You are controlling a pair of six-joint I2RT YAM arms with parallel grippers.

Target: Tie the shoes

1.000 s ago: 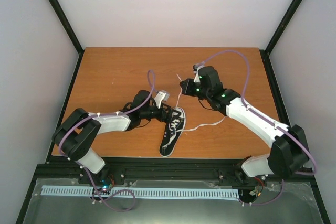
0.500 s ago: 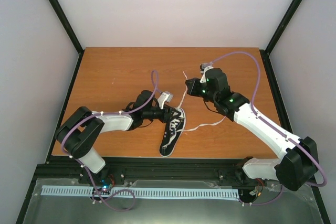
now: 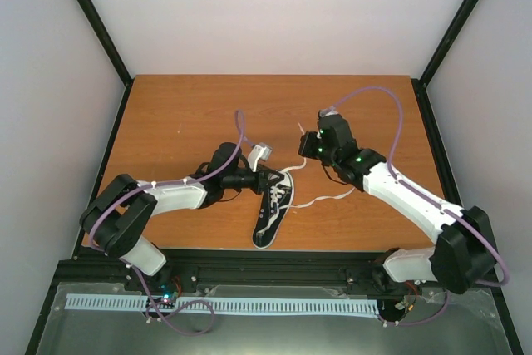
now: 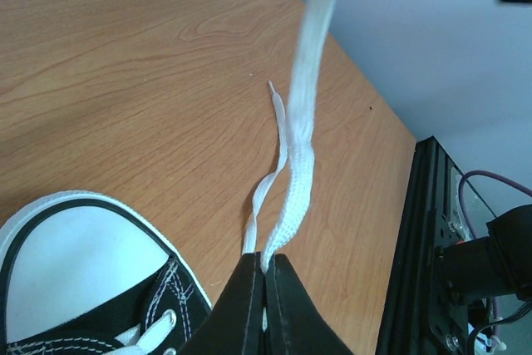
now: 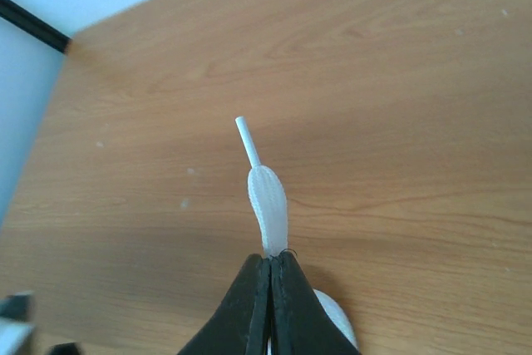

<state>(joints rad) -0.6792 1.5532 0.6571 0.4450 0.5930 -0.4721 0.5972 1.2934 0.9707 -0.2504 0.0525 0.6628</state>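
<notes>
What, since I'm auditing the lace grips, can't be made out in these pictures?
Top view: any knot over the sneaker is hidden under the left gripper; the right gripper pinch is too small.
Left wrist view: the bottom edge cuts off most of the sneaker; the lace blurs toward the top edge.
Right wrist view: closed fingers hide the lace below the pinch.

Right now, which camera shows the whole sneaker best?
Top external: the sneaker lies whole on the table. Left wrist catches only one black-and-white corner plus a lace; right wrist shows just a lace tip.
</notes>
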